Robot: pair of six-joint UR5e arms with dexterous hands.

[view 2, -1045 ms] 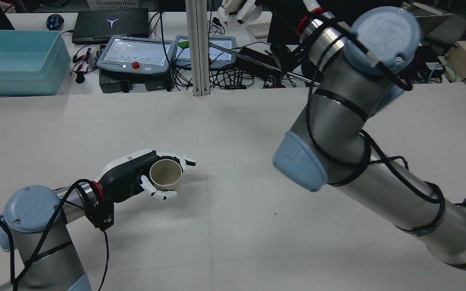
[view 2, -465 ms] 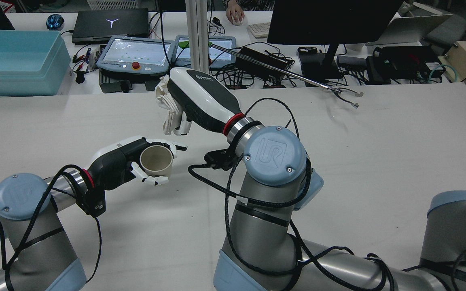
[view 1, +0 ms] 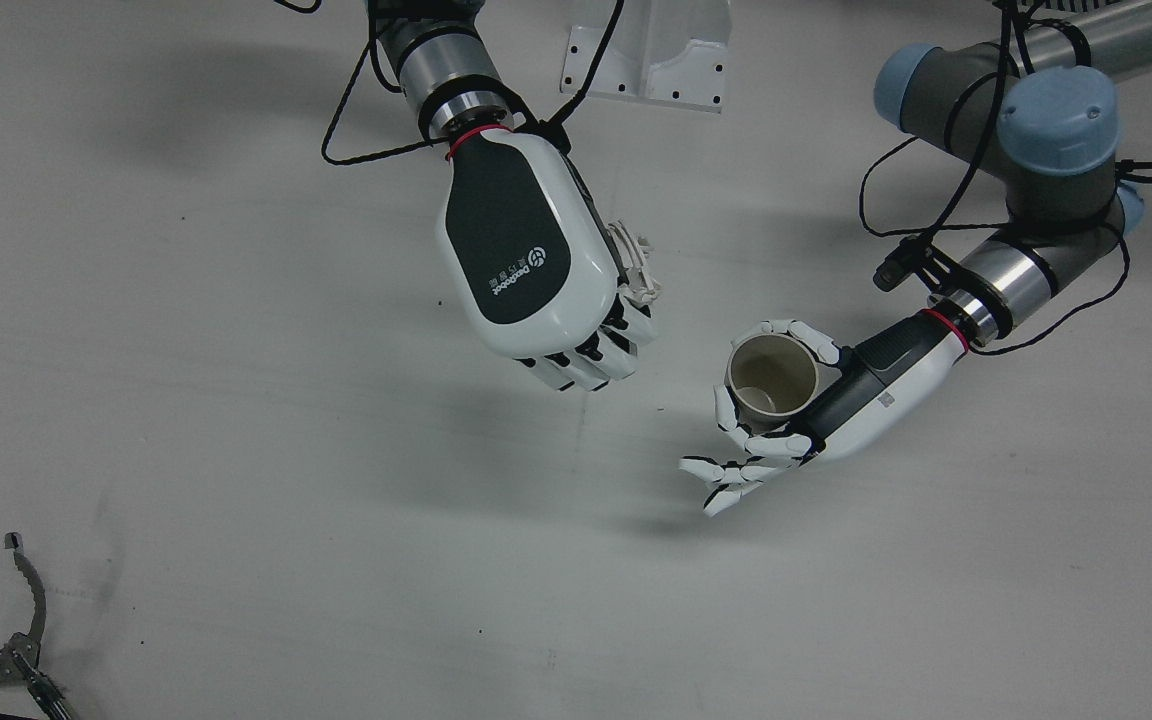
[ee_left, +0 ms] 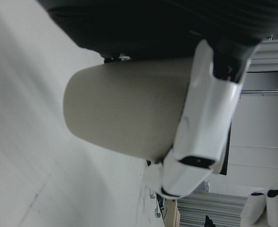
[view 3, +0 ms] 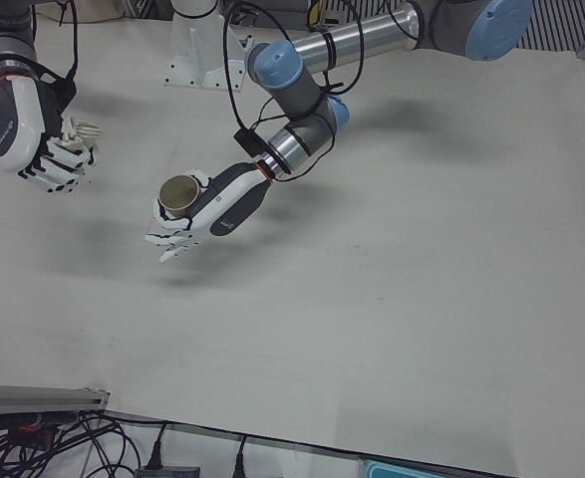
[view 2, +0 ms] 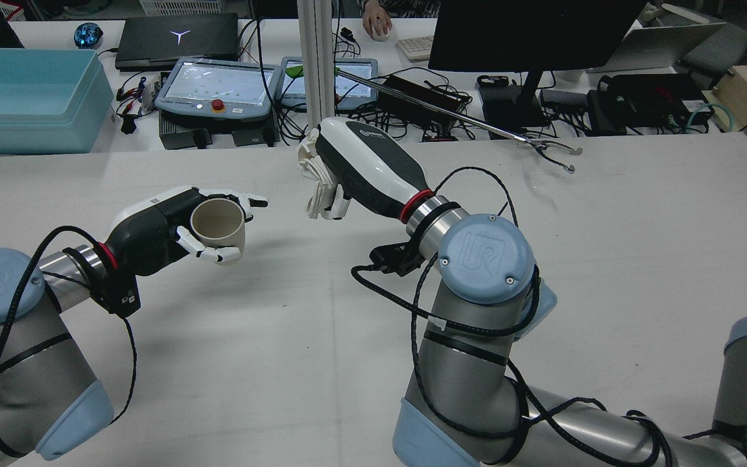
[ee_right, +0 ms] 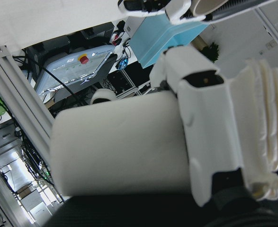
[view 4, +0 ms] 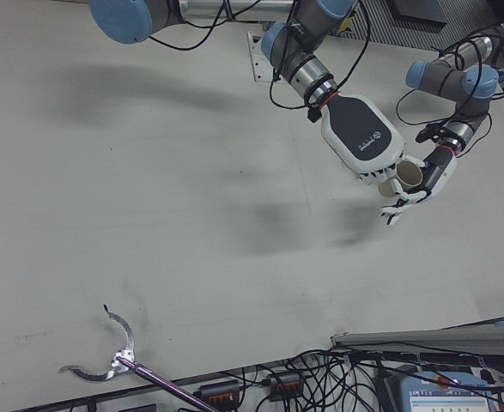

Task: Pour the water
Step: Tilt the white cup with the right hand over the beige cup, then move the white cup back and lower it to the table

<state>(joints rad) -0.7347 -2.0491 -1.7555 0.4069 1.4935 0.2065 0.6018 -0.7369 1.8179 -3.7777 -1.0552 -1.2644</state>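
My left hand is shut on a beige cup and holds it upright, mouth up, above the table. The cup also shows in the front view and fills the left hand view. My right hand is shut on a folded white cloth, held in the air a short way to the right of the beige cup and apart from it. The white cloth shows close in the right hand view. In the front view the right hand mostly hides it.
Long grabber tongs lie at the table's far edge and also show in the front view. Behind the table are a blue bin, two teach pendants, cables and an aluminium post. The white table is otherwise bare.
The right arm swung down from high up and brought its hand with the white cloth near the beige cup, then drifted right. The left hand carried the beige cup left and farther from the camera.
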